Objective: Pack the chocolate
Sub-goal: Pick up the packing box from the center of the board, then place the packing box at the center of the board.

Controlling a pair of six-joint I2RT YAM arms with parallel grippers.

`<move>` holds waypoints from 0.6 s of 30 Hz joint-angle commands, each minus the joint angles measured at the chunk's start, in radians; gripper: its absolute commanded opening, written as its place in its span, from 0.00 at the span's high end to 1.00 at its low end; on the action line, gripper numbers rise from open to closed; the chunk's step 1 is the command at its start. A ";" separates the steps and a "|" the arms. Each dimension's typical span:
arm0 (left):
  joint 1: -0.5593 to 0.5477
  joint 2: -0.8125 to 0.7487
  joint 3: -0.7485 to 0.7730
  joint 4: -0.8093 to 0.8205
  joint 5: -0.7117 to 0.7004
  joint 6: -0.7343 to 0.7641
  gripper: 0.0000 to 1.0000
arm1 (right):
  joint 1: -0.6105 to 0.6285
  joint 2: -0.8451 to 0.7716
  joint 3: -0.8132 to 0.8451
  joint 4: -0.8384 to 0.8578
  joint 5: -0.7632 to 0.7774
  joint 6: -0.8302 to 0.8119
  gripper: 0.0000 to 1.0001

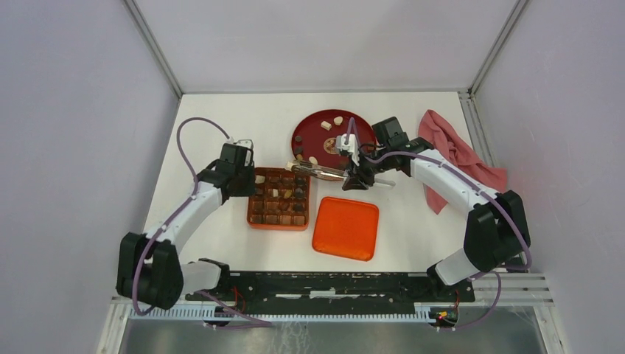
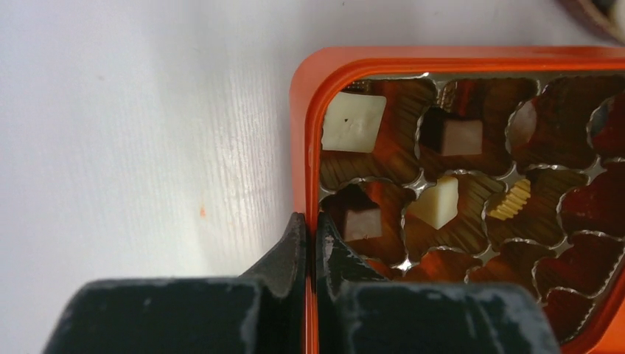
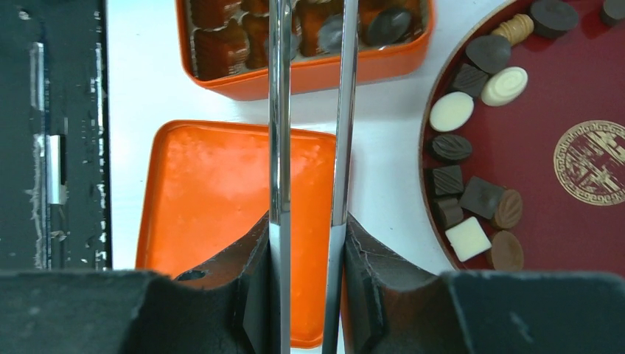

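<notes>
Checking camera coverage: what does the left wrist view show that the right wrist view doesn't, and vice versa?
Left wrist only: the left gripper shut on the rim of the orange box, and a cream square chocolate in its corner pocket. Right wrist only: the right gripper holding tongs, the orange lid, the red plate with loose chocolates. Both: the box, its pockets partly filled.

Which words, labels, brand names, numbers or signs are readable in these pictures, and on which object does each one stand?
No readable words or numbers anywhere.
Gold round emblem on the red plate: an ornamental sign, with no letters that I can read.
Orange box and orange lid: no print visible.
</notes>
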 commanded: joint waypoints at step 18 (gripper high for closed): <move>-0.022 -0.202 -0.028 0.138 0.049 0.028 0.98 | 0.084 -0.101 0.005 0.017 -0.063 -0.029 1.00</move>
